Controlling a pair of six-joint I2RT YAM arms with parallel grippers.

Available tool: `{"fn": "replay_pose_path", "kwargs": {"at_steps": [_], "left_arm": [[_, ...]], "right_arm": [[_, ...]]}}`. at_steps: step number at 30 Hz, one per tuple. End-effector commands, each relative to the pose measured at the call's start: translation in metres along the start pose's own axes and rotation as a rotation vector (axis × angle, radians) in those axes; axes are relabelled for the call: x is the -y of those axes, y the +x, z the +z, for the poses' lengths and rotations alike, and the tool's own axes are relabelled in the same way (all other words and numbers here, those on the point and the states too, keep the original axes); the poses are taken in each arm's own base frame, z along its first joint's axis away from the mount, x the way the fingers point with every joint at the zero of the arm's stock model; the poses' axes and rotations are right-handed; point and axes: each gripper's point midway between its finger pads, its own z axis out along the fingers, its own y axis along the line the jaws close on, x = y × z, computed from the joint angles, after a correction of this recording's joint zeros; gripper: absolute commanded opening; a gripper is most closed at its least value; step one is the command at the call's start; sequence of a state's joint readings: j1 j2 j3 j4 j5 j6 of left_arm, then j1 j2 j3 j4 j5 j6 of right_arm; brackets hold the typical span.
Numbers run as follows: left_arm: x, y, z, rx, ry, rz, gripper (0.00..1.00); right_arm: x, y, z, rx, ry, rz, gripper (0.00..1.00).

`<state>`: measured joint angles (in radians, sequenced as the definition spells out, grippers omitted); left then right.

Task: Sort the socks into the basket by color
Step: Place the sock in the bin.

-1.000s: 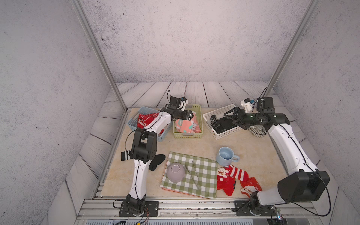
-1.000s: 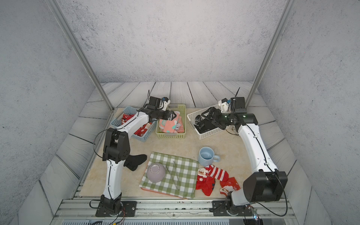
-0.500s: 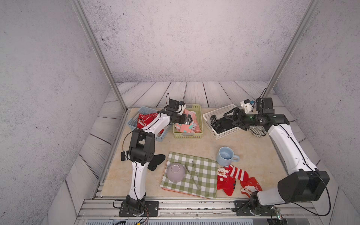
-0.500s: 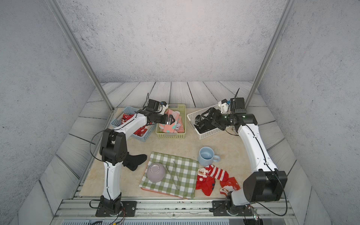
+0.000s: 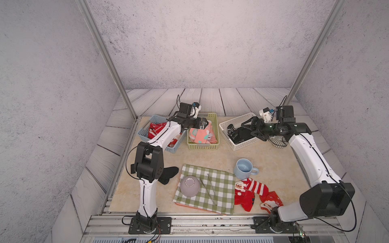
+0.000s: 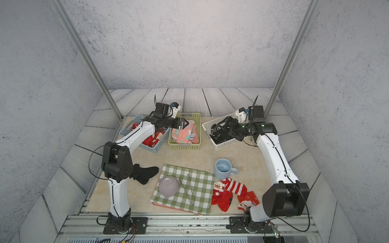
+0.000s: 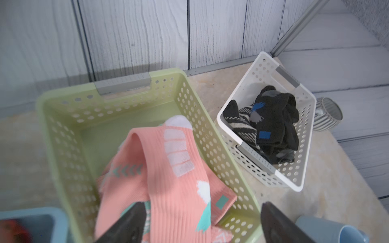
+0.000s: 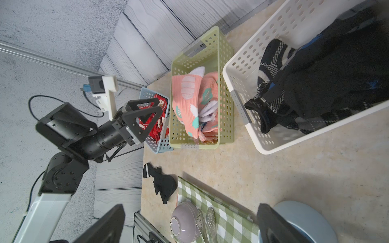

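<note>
Ok so this looks like the gap between two socks. The left tool point(image 5: 203, 124) hangs over the green basket point(image 5: 203, 145) with its jaws apart and nothing between them. The pink socks point(image 7: 168, 168) lie heaped inside that basket right under it. The right tool point(image 5: 249, 129) is also spread wide and empty, sitting above the white basket point(image 5: 242, 145) where the black socks point(image 7: 273, 126) are piled. The blue basket point(image 5: 145, 131) already holds red socks point(image 5: 154, 129).

So the drop-offs look done and both arms are free. What's left, as far as I can see:
- a loose black sock point(image 5: 168, 175) on the counter point(image 5: 210, 155), right by the left arm's base and just beside the checked cloth point(image 5: 206, 189)
- some loose red Christmas socks point(image 5: 252, 192) on the counter between the cloth and the right arm's base, near the blue mug point(image 5: 244, 168)

My guess for the next move is that the left arm comes down on the pink socks in the green basket while the right stays over the white one. Annoyingly, each loose sock lies on the opposite side from its basket, so there'll be a long carry across or maybe a handover. The red pile also overlaps itself, so the pinch wants to land on one sock's edge. It needs to stay clear of the mug and the cloth with the upturned bowl point(image 5: 190, 186) on it.
</note>
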<state>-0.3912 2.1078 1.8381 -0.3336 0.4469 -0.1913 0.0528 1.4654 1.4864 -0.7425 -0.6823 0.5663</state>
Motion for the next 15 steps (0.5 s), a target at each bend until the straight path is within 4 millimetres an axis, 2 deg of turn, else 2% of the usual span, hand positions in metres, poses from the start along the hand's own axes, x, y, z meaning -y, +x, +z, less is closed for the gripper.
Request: {"fn": "replay_pose_path", "kwargs": {"at_steps": [1, 6, 9, 11, 15], "left_arm": [[0.001, 0.017, 0.029, -0.051, 0.053, -0.041, 0.80], [-0.023, 0.049, 0.060, -0.151, 0.003, -0.094, 0.80], [-0.028, 0.060, 0.067, -0.192, -0.006, -0.100, 0.83], [-0.025, 0.055, 0.062, -0.167, -0.003, -0.090, 0.85], [-0.006, 0.026, 0.037, -0.086, 0.033, -0.051, 0.89]], "right_arm": [[0.007, 0.005, 0.006, -0.024, 0.003, -0.004, 0.99], [0.012, 0.009, 0.006, -0.032, 0.024, -0.006, 0.99], [0.013, 0.009, 0.006, -0.033, 0.029, -0.009, 0.99], [0.012, 0.008, 0.005, -0.033, 0.027, -0.012, 0.99], [0.010, 0.007, 0.004, -0.029, 0.027, -0.021, 0.99]]}}
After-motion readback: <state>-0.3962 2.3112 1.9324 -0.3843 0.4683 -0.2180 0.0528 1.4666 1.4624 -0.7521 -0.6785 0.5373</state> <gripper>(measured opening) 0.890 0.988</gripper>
